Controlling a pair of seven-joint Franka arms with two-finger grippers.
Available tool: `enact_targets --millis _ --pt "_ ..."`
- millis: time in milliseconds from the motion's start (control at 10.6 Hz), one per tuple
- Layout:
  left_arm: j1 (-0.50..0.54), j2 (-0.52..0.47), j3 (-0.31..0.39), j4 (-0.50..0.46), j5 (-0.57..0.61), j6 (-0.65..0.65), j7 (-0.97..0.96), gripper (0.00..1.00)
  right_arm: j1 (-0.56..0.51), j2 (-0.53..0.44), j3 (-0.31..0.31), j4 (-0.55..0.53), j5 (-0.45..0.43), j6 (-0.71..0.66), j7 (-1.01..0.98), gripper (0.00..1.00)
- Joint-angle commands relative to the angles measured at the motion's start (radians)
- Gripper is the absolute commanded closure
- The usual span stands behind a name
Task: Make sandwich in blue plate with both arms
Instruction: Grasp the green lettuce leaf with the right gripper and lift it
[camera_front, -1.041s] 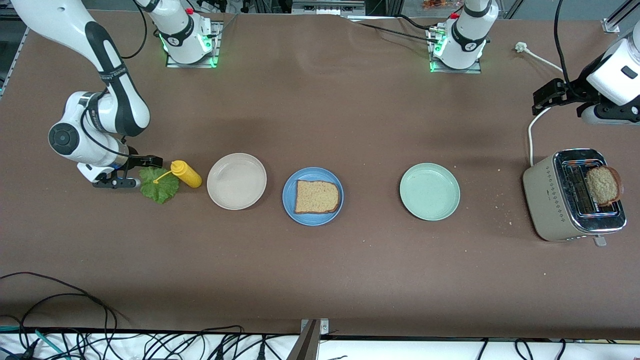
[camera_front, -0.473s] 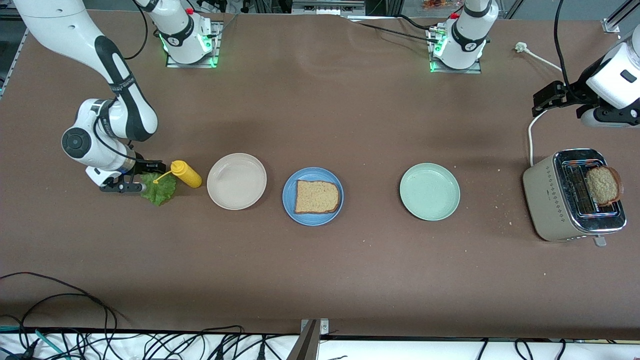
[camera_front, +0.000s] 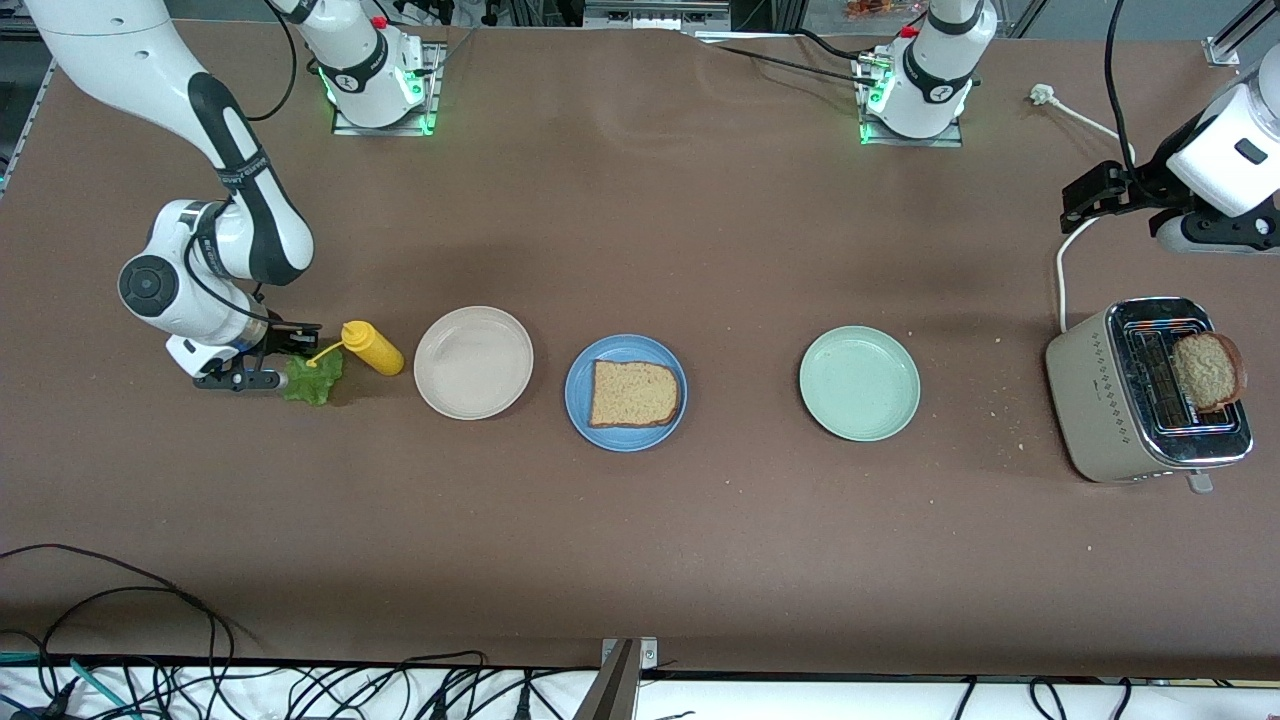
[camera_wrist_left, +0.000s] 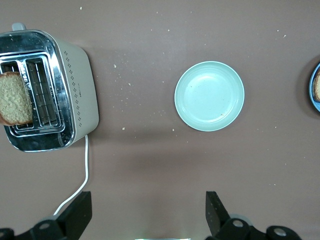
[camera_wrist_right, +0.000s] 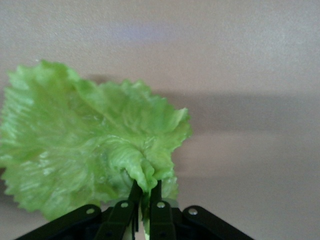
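Sandwich half-built: one bread slice (camera_front: 634, 393) lies on the blue plate (camera_front: 578, 408) mid-desk. Right hand (camera_front: 268, 364), at the right arm's end, pinches the lettuce leaf (camera_wrist_right: 90, 150) by a thin fold; that could tear or slip, and it may nudge the yellow squeeze bottle (camera_front: 371, 347) just beside it. Left hand (camera_wrist_left: 148, 212) waits spread and empty near the toaster (camera_front: 1140, 390).

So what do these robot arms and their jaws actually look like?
Both arms are glossy white with dark grey joint sections and black cables trailing along them; their bases glow green. The right gripper and left gripper are black, each ending in two slim flat jaws with small silver screws.
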Motion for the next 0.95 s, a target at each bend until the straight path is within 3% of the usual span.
enact_targets --millis 0,662,851 --pt "0.003 0.011 -0.007 0.028 0.021 -0.014 0.001 0.0 0.002 0.005 0.008 0.102 0.008 -0.129 -0.004 0.94" --pt "0.003 0.011 -0.007 0.028 0.021 -0.014 0.001 0.0 0.019 0.005 0.026 0.509 -0.006 -0.708 -0.003 0.94" --pt "0.003 0.011 -0.007 0.028 0.021 -0.014 0.003 0.0 0.032 -0.015 0.029 0.637 -0.056 -0.889 -0.001 0.94"
